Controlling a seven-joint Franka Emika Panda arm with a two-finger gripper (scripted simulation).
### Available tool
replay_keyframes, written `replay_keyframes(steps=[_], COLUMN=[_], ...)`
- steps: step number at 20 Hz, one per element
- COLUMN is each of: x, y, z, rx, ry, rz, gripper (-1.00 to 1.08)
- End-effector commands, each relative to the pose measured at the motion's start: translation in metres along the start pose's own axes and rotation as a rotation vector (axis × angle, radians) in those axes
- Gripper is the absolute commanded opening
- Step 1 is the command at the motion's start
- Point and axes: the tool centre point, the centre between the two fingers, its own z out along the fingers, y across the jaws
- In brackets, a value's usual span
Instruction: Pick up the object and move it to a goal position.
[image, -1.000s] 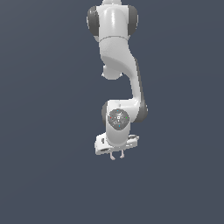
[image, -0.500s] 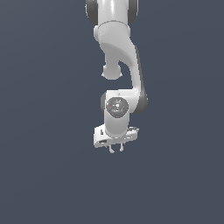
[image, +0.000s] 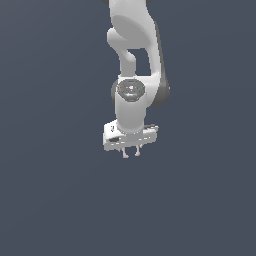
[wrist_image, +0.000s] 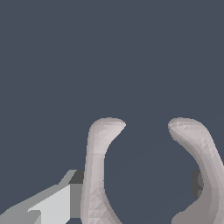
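At centre frame, the tiny pale pinkish-white C-shaped object (image: 131, 151) is pinched in the white robot pincer (image: 131, 148); it should be carried smoothly, grip unrelaxed.

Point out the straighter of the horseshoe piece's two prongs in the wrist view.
On the horseshoe piece, the prong beside the light grey finger; the other prong curves.

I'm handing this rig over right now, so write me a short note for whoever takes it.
Pincer: shut on the C-shaped piece, whose two pale pinkish prongs poke out below it in the exterior view.
Object: held in the pincer, up in the air; the wrist view shows both prongs close up.
Done: the piece is picked up.
Left: carry it to the goal; no goal marker shows in either view, so I cannot say where.
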Motion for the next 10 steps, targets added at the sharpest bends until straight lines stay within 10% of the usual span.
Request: replay_keyframes(steps=[1,10], x=[-0.012,-0.054], y=[0.000,0.000], z=[-0.020,-0.095], rx=[0.000,0.000], ry=[0.000,0.000], rz=[0.000,0.000], gripper=[-1.00,-1.00])
